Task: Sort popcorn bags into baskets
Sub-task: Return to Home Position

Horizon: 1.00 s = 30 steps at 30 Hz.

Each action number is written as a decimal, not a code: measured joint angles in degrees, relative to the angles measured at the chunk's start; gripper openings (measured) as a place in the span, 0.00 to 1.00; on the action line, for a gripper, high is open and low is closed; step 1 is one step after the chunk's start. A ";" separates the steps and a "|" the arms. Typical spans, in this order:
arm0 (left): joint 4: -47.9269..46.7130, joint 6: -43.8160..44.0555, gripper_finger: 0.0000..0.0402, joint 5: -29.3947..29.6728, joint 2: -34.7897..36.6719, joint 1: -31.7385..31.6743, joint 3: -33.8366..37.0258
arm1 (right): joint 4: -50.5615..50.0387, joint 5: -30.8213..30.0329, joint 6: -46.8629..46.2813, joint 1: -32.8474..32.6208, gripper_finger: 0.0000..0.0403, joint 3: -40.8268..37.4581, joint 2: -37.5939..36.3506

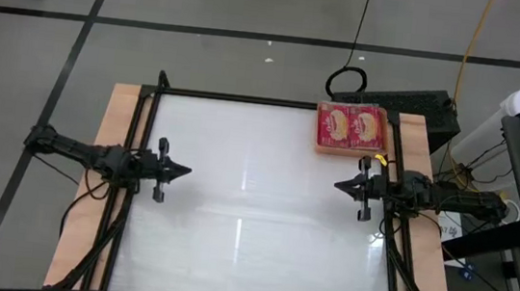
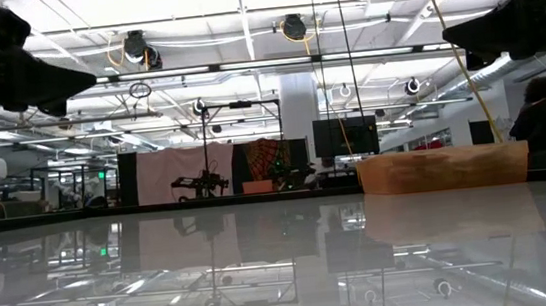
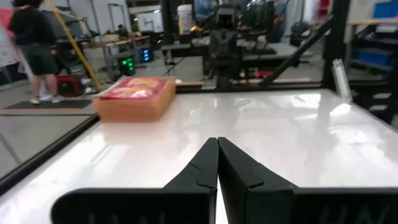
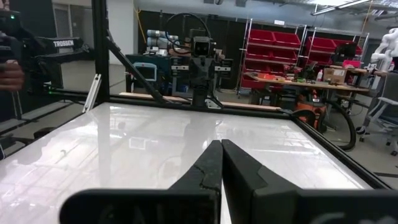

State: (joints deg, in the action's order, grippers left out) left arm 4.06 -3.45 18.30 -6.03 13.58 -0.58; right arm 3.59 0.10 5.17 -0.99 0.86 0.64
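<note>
The glossy white table (image 1: pixel 253 213) lay in a wide workshop, with an arm parked at each side.

The orange tray (image 1: pixel 351 154) sat at the table's far edge, towards the right arm's side. The popcorn bags (image 1: pixel 352 126) lay stacked inside it, and the top two lay side by side with their popcorn pictures facing up. The left gripper (image 1: pixel 183 168) hovered near the left edge and pointed inward. Its fingers (image 3: pixel 202 168) were pressed together and gripped nothing. The right gripper (image 1: pixel 340 185) faced it from the right edge, just in front of the tray, and its tips were likewise closed and empty. The two grippers were well apart, with bare tabletop between them. In the left wrist view a person (image 3: pixel 31 43) stood on the floor beyond the tray (image 3: pixel 134 107).
</note>
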 joint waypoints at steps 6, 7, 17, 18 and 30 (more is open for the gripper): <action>-0.94 0.23 0.02 -2.30 2.02 -0.06 -0.07 | 0.02 0.00 0.00 0.00 0.00 0.00 0.02; -0.97 0.25 0.02 -2.29 1.98 -0.14 -0.07 | -0.02 0.00 0.01 0.00 0.00 0.00 0.02; -0.99 3.59 0.01 -2.86 1.93 -0.44 -0.07 | 0.00 0.00 0.01 0.00 0.00 0.00 0.02; -0.99 3.61 0.01 -2.86 1.93 -0.44 -0.07 | 0.00 0.00 0.00 0.00 0.00 0.00 0.02; -0.90 3.37 0.09 -2.86 1.93 -0.44 -0.07 | 0.00 0.00 0.01 0.00 0.00 0.02 0.02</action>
State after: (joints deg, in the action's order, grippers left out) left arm 3.16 -0.08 15.44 -4.10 13.15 -0.64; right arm 3.60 0.10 5.19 -0.99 0.88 0.67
